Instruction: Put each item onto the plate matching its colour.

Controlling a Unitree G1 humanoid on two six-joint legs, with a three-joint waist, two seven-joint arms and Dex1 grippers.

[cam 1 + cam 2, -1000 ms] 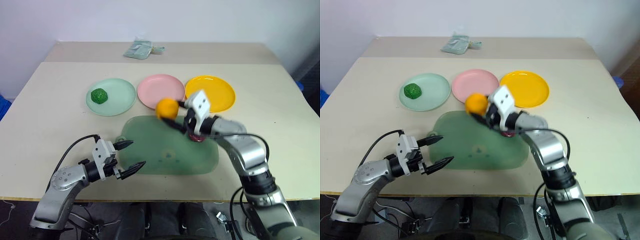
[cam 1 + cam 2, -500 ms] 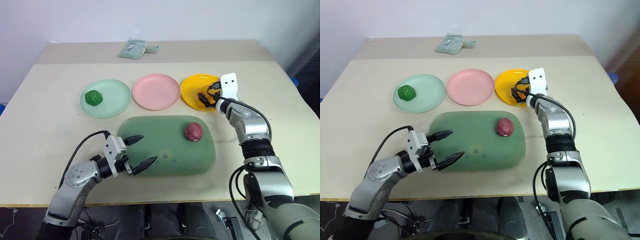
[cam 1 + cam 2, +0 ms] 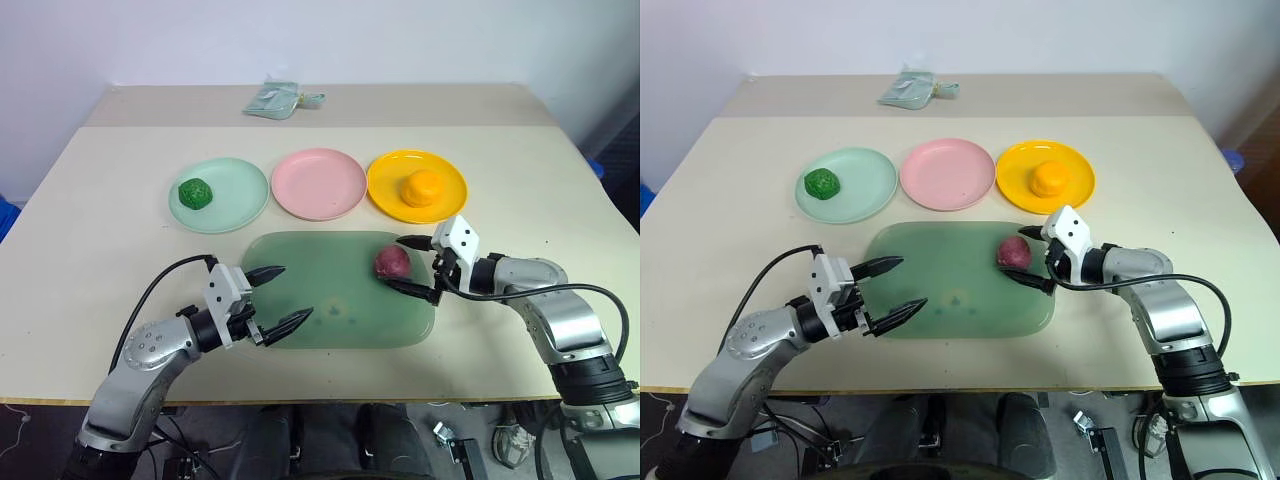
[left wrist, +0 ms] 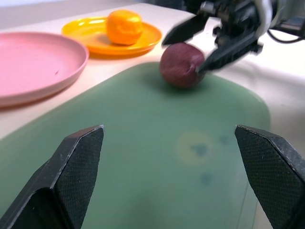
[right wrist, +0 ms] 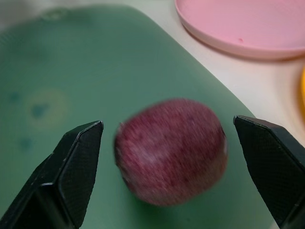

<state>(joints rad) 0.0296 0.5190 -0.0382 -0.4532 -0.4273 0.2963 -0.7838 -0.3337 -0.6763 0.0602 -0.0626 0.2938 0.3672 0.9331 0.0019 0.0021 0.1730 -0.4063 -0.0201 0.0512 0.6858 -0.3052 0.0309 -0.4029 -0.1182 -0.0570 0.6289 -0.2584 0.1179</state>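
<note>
The maroon lump [image 3: 392, 262] lies on the right part of the dull-green board [image 3: 320, 305]. My right gripper [image 3: 397, 263] is open, one finger on each side of the lump with gaps showing in the right wrist view [image 5: 170, 150]. The orange ball [image 3: 424, 187] rests on the yellow plate [image 3: 450, 172]. On the mint plate [image 3: 238, 190] sits the dark green ball [image 3: 194, 192]. Between them, the pink plate [image 3: 319, 184] holds nothing. My left gripper [image 3: 296, 292] is open and empty over the board's left part.
A pale green packet [image 3: 283, 100] lies at the table's far edge. The three plates stand in a row just beyond the board. Bare tabletop stretches to the left and right of the board.
The right gripper carried the orange ball to the yellow plate, let it go and opened. It then came down and back to the maroon lump. The left gripper moved a little.
</note>
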